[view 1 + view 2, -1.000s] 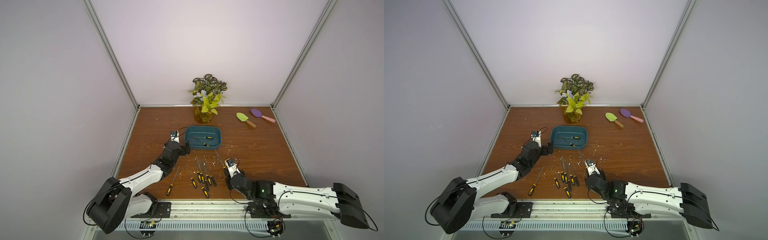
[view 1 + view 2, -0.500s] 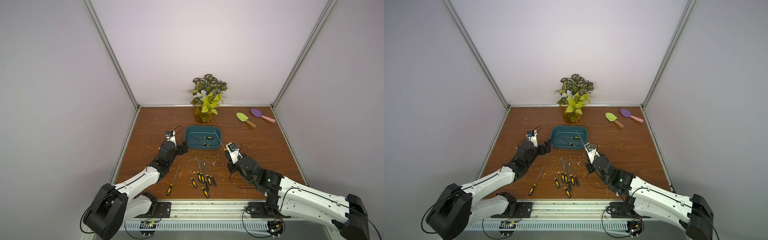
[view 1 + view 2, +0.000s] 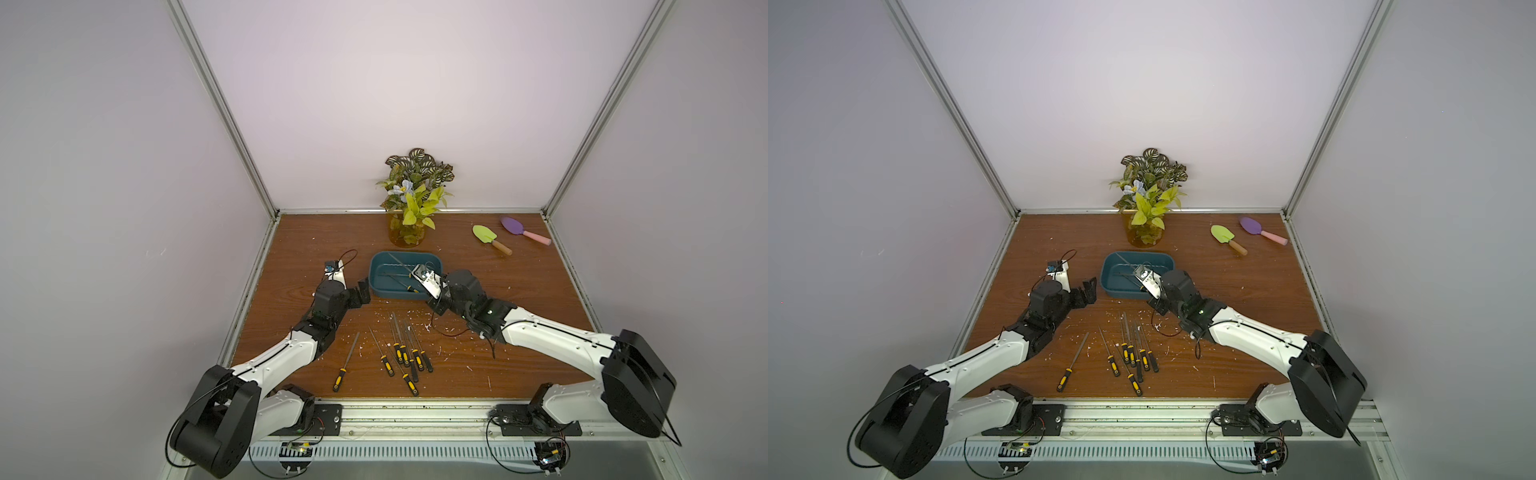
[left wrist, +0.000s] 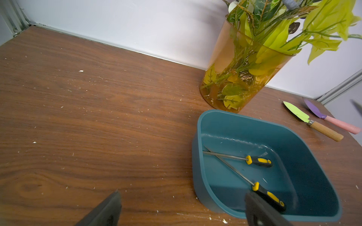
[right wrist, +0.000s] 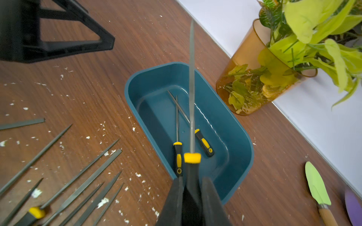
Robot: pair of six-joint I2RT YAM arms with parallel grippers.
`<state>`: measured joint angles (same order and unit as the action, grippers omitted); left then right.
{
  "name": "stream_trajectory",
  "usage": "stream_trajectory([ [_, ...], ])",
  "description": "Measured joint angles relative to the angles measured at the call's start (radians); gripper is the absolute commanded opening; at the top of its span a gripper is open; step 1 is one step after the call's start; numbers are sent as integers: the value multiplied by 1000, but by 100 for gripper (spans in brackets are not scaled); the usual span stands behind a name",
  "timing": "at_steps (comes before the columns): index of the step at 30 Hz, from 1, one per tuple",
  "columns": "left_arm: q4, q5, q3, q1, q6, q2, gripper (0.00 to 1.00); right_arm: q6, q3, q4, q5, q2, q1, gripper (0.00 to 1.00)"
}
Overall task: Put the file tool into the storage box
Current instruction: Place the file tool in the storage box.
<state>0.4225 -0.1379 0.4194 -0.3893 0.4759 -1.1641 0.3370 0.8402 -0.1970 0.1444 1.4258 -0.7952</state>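
My right claw (image 5: 193, 182) is clamped tight on the black handle of the file tool (image 5: 191, 88). I hold it above the storage box (image 5: 156, 119) with the blade pointing along the box's length. My left claw (image 3: 361, 293) stands spread and empty just beside one short end of the box. Two files (image 5: 177, 137) lie inside the box, their blades crossing.

The risk I see is that the blade reaches close to the box's far end. If I let go from up here, the tip could catch the rim and leave the file propped over the wall, or it could bounce out. It might also settle across those two files and sit high. A careless swing toward the amber vase (image 5: 252, 78) just behind the box could knock it.
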Motion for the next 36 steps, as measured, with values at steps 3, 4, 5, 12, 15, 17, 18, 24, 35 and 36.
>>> stream_trajectory([
  [3, -3, -4, 0, 0, 5, 0, 100, 53, 16, -47, -53, 72, 40, 0],
  [4, -4, -6, 0, 0, 6, 0, 100, 67, 19, -56, -68, 92, 50, 0],
  [5, -6, -8, 0, 0, 7, 2, 100, 84, 24, -68, -82, 118, 61, 0],
  [12, -8, -14, 0, 1, 11, 3, 100, 147, 116, -91, -138, 276, 104, 0],
  [15, -8, -14, 0, 1, 11, 3, 99, 172, 162, -93, -150, 320, 110, 0],
  [17, -8, -13, 0, 1, 11, 3, 100, 188, 197, -90, -151, 351, 111, 0],
  [18, -8, -13, 0, 1, 10, 3, 100, 196, 218, -86, -150, 369, 111, 0],
  [24, -8, -5, 0, 1, 0, 3, 100, 227, 321, -31, -122, 476, 111, 0],
  [35, -7, 0, 0, 1, -3, 1, 99, 238, 325, 6, -45, 516, 115, 54],
  [36, -7, 2, 0, 1, -4, 1, 99, 230, 327, 6, -42, 515, 115, 59],
])
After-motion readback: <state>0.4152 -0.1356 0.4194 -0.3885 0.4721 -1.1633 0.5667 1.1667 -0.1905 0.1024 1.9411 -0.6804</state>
